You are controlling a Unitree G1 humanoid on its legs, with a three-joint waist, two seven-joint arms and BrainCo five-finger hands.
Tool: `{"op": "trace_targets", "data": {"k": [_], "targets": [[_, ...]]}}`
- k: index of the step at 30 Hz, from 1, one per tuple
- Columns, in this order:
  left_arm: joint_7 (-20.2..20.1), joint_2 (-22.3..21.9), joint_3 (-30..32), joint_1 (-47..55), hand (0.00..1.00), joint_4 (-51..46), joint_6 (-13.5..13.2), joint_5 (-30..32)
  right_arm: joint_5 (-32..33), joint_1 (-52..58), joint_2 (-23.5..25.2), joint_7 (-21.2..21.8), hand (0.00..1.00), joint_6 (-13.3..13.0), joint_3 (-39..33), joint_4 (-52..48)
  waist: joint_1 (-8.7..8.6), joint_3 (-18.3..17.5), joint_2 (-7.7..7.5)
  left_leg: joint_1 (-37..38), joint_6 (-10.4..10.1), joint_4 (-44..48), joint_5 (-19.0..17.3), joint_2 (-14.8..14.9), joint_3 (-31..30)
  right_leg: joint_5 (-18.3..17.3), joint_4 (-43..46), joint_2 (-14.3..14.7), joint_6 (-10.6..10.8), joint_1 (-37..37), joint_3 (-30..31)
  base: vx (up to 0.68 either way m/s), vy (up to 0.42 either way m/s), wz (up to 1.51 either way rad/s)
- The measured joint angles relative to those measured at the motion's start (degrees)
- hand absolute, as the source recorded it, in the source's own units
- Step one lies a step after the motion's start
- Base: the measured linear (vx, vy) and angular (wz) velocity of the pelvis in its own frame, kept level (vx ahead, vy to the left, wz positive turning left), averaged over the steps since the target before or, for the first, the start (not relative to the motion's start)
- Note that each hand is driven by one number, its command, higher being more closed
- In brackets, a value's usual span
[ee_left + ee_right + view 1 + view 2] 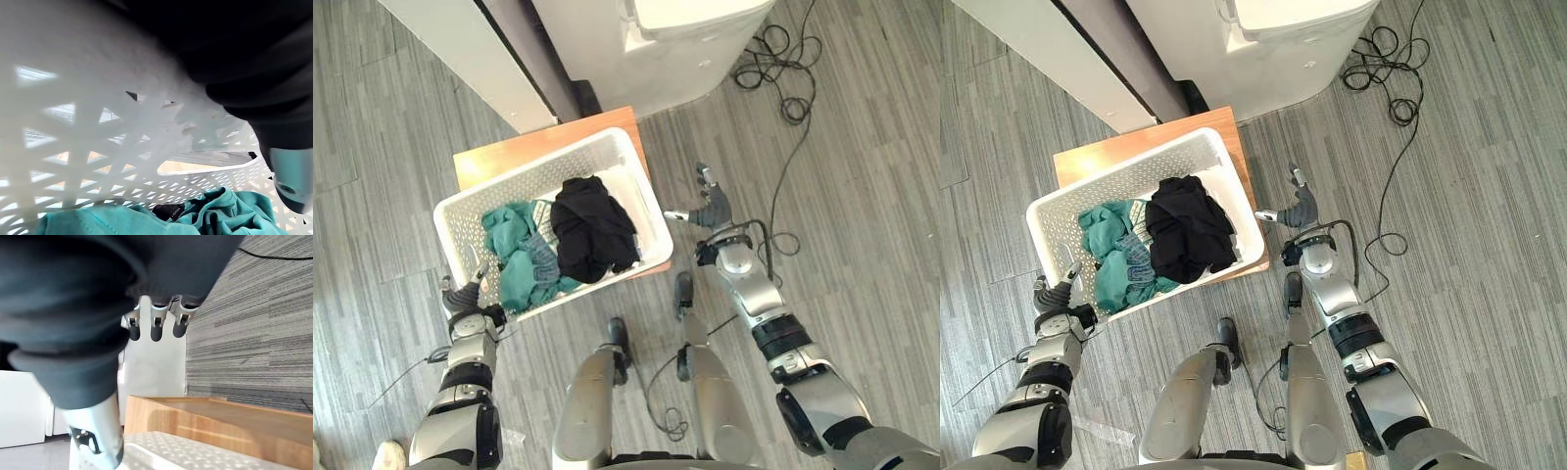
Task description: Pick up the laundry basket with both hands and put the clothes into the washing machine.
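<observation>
The white laundry basket (pixel 540 168) sits on a low wooden worktop (pixel 504 155), set at a slant and covering most of it, so that only a strip of wood shows along the far side. Inside it, a black garment (pixel 592 227) lies heaped toward the robot's right end, and crumpled teal clothes (pixel 519 253) lie beside it toward the left end, the two piles touching in the middle. The left robot hand (pixel 462 294) is up against the basket's near left corner, its fingers reaching to the rim. In the left wrist view the lattice wall stands very close, with the thumb (pixel 288 181) beside it and the teal cloth heaped at the bottom of the view. Whether this robot hand has actually closed on the rim cannot be told. The right robot hand (pixel 712 208) hangs just off the basket's right end, clear of the wall, released and grasping nothing. Its fingers (pixel 156 325) show straight and side by side in the right wrist view, with the thumb spread toward the basket and the edge of the worktop below. Beyond the worktop stands the white washing machine (pixel 675 49), and to its left a white panel (pixel 460 49) runs at an angle. All of this stands on a grey plank floor (pixel 862 196).
</observation>
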Motion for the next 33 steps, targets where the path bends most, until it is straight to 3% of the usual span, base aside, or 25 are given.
{"op": "trace_targets", "data": {"k": [16, 33], "targets": [[0.2, 0.7, 0.4, 0.7, 0.0, -0.2, -0.2, 0.0, -2.2, 0.0, 1.3, 0.5, 0.0, -0.1, 2.6, -0.9, -0.44, 0.3, -0.67, -0.4, 0.0, 0.2, 0.0, 0.0, 0.4, -0.1, 0.0, 0.0, 0.1, -0.6, 0.2, 0.0, 0.001, 0.0], [1.7, 1.5, -2.2, -0.7, 0.0, -0.6, -2.2, -1.3, -4.6, -7.5, 6.5, 1.6, 0.0, 0.1, 4.9, 15.8, 0.19, -1.4, -0.53, -5.2, 0.0, 2.4, 0.0, 0.1, -1.0, 0.4, 0.0, -0.4, 0.8, -3.6, -1.7, -0.03, 0.008, 0.04]]}}
